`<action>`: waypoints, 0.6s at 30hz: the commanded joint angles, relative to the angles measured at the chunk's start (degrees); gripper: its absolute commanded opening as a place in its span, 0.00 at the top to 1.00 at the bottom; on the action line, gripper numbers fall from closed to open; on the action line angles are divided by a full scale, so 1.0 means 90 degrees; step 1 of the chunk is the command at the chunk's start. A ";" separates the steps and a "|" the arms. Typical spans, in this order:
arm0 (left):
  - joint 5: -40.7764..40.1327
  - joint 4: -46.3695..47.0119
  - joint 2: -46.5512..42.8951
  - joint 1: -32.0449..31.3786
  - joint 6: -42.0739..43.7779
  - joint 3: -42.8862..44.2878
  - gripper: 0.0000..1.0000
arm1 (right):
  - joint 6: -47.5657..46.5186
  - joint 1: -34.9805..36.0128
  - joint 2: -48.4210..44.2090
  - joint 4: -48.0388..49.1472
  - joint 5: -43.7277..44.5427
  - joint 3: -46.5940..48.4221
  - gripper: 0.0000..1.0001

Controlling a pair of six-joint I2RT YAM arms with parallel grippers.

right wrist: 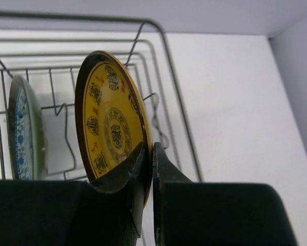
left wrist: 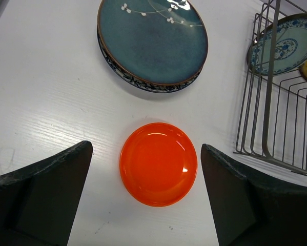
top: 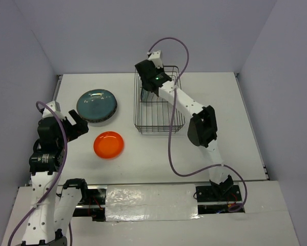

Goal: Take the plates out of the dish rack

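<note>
Rack (top: pixel 153 124): 2 upright, yellow plate (right wrist: pixel 109 123), floral plate (right wrist: pixel 24 138). Table (top: pixel 235 128): 3, teal plate (left wrist: pixel 153 41) on patterned plate (left wrist: pixel 137 82), orange plate (left wrist: pixel 158 163). Right gripper (right wrist: pixel 149 154) clamps yellow rim; left gripper (left wrist: pixel 145 148) wide, empty

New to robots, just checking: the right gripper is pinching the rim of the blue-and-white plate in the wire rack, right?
No: the right gripper pinches the rim of the yellow patterned plate in the dish rack; the blue-and-white plate stands untouched beside it. The right wrist view shows this.
</note>
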 commanded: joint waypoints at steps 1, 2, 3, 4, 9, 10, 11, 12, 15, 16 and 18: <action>-0.0108 0.0193 -0.0075 -0.0028 0.0071 0.0093 0.00 | -0.0302 0.0006 -0.1550 0.0242 0.0757 -0.0166 1.00; -0.0108 0.0203 -0.0056 -0.0038 0.0080 0.0093 0.00 | -0.0322 0.0016 -0.1777 0.0310 0.0777 -0.0505 1.00; -0.0128 0.0193 -0.0046 -0.0038 0.0080 0.0122 0.01 | -0.0409 0.0016 -0.2243 0.0456 0.0777 -0.0876 1.00; -0.0109 0.0164 -0.0017 -0.0028 0.0090 0.0142 0.00 | -0.0448 0.0016 -0.2461 0.0467 0.0758 -0.0880 1.00; 0.1624 0.0610 0.0100 -0.0038 0.0218 0.0230 0.00 | -0.0361 0.0084 -0.3769 -0.0010 -0.1496 -0.1942 1.00; 0.3051 0.0874 0.0159 -0.0028 0.0179 0.0182 0.00 | -0.0400 0.0084 -0.4284 0.0066 -0.2165 -0.2525 1.00; 0.3810 0.1573 0.0188 -0.0038 -0.0083 -0.0002 0.00 | -0.0526 0.0074 -0.4579 0.0231 -0.2887 -0.2869 1.00; 0.4504 0.1580 0.0227 -0.0038 -0.0279 -0.0111 0.00 | -0.0508 0.0074 -0.4862 0.0378 -0.3513 -0.3259 1.00; 0.6237 0.3197 0.0374 -0.0047 -0.1127 -0.0462 0.00 | -0.0254 0.0084 -0.6132 0.1837 -0.5429 -0.4938 1.00; 0.6365 0.3529 0.0451 -0.0057 -0.1227 -0.0483 0.00 | -0.0205 0.0084 -0.6425 0.2134 -0.6265 -0.5706 1.00; 0.6473 0.3553 0.0588 -0.0077 -0.1219 -0.0405 0.00 | 0.0077 0.0103 -0.7041 0.2536 -0.6808 -0.6219 1.00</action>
